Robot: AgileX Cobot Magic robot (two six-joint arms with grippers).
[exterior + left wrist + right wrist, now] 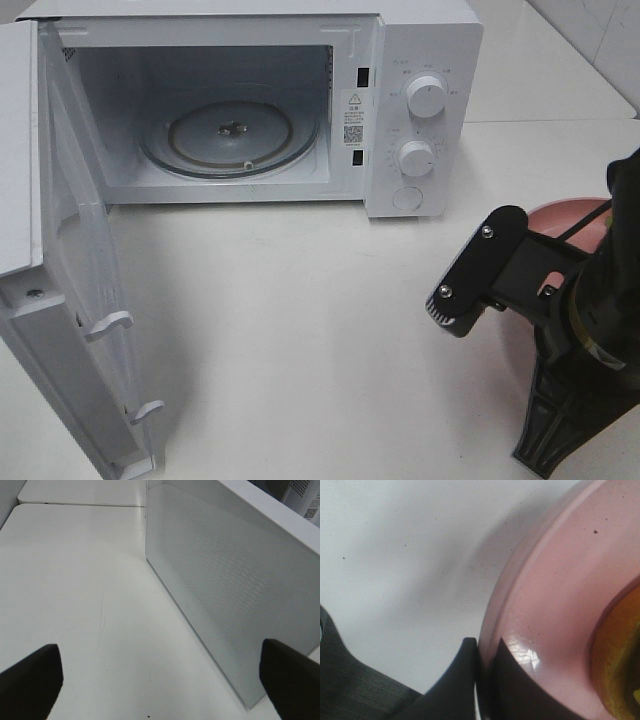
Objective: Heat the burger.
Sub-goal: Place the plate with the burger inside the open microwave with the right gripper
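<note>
Checking the burger (620, 665): only a sliver shows, in the right wrist view. It's a glossy golden-brown curve of bun with a bit of yellow at one corner; the rest is cut off by the frame edge. It sits on the pink plate (545, 600), set in from the rim. The plate is on the counter (300, 330), to the right of the microwave (440, 50) and in front of its control side. In the high view the plate is mostly hidden behind the right arm (590, 300), and the burger can't be made out there. Right pincer (482, 650) is clamped on the plate rim, one finger outside and one on the inner face. Left pincer (160, 690) has its fingers wide apart, low over the counter, just beside the mesh face of the microwave door (225, 580). The door stands open to the left. Glass turntable (230, 135) is visible inside the cavity, and two knobs (427, 97) sit on the right panel.
</note>
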